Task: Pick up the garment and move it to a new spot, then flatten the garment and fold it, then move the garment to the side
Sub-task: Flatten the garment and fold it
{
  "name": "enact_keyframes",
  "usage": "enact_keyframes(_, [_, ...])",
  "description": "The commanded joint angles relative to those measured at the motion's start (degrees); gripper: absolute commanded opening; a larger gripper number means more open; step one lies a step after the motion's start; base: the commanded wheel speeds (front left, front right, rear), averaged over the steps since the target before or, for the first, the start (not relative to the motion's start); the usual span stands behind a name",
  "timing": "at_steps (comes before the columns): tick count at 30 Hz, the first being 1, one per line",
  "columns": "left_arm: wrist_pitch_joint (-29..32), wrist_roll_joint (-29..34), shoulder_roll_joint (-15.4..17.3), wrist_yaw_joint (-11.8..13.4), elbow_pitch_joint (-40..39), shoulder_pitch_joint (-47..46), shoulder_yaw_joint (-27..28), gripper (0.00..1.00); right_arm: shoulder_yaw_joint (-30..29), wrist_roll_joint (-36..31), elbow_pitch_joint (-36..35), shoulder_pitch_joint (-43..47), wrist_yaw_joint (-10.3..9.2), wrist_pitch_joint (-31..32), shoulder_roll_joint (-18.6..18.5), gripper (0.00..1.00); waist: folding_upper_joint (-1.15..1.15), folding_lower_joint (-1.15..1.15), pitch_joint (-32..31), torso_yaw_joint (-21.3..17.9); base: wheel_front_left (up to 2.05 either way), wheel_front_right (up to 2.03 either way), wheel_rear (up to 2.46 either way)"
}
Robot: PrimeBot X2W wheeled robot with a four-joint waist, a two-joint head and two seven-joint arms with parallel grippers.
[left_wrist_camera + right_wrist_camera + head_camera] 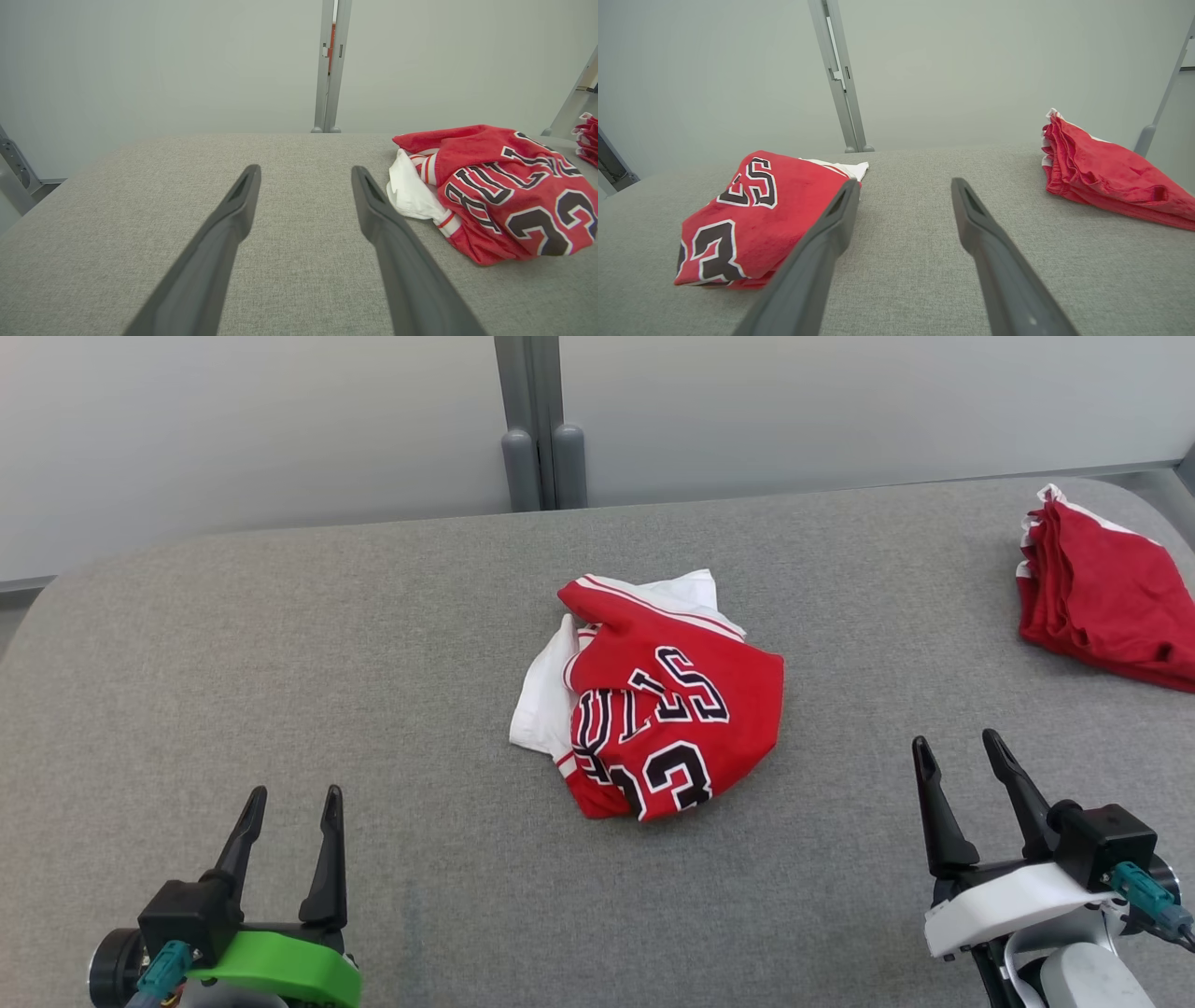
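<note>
A crumpled red and white jersey (653,700) lies mid-way across the grey worktop (280,644); the left gripper (291,800) and right gripper (960,747) hover near it, fingers apart, holding nothing; folded red garments (1102,588) sit far right

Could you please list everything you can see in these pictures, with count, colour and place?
jersey: one, red and white with dark lettering, crumpled in the middle of the table
pile of folded clothes: one pile, red with white edges, far right of the table; number of pieces unclear
table: one, grey fabric top, under everything
post: one, grey, behind the table's far edge at the centre
wall panels: two, pale, either side of the post
left hand: one, dark fingers on a green mount, open, near left, apart from the jersey
right hand: one, dark fingers on a white mount, open, near right, apart from the jersey
</note>
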Motion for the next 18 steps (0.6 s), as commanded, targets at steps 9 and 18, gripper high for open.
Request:
enact_keyframes(9, [-0.2, 1.4, -0.8, -0.6, 0.6, -1.2, 0.7, 1.0, -0.3, 0.2, 0.2, 0.1, -0.1, -0.1, -0.2, 1.0, 0.0, 0.0, 0.3, 0.3, 0.0, 0.0, 0.0])
enact_keyframes(18, [-0.2, 2.1, -1.1, -0.9, 0.8, -0.8, 1.2, 1.0, -0.2, 0.1, 0.4, 0.3, -0.1, -0.1, 0.0, 1.0, 0.0, 0.0, -0.2, 0.3, 0.0, 0.0, 0.0])
